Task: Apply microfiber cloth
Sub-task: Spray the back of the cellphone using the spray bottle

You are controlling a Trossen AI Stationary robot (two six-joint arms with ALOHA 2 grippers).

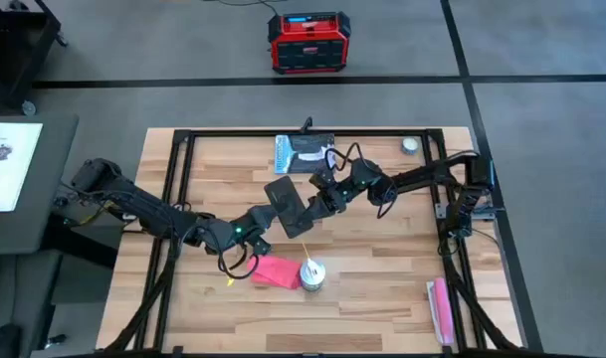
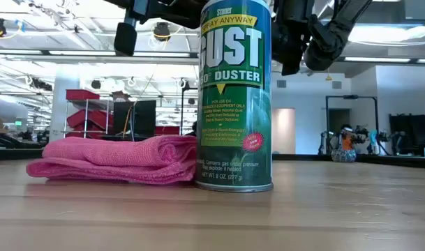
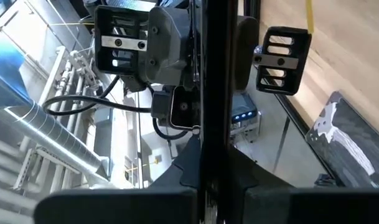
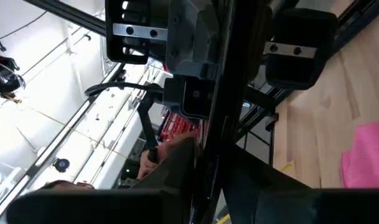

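The pink microfiber cloth (image 1: pixel 276 271) lies bunched on the table near the front, its right edge against an upright green duster can (image 1: pixel 311 273). In the low view the cloth (image 2: pixel 114 160) is a folded heap left of the can (image 2: pixel 236 97). No gripper touches either. Behind them a black phone (image 1: pixel 286 205) hangs between my two grippers. My left gripper (image 1: pixel 266 225) is shut on its near-left end. My right gripper (image 1: pixel 314 203) is shut on its far-right end. Both wrist views show the phone edge-on. My left gripper pinches the phone's near-left end (image 3: pixel 215 163) between its two fingers, one on each flat face. The fingers come roughly level from the table's left, along the phone. The phone runs straight on to the other gripper. My right gripper pinches the phone's far-right end (image 4: pixel 209 157) between its two fingers, one on each flat face. The fingers come roughly level from the table's right, along the phone. The phone bridges the gap between the two grippers.
A dark and blue package (image 1: pixel 304 152) lies at the far middle, and a tape roll (image 1: pixel 410 145) at the far right. A narrow pink oblong (image 1: pixel 441 310) lies near the front right corner. A black frame (image 1: pixel 173 179) rims the table.
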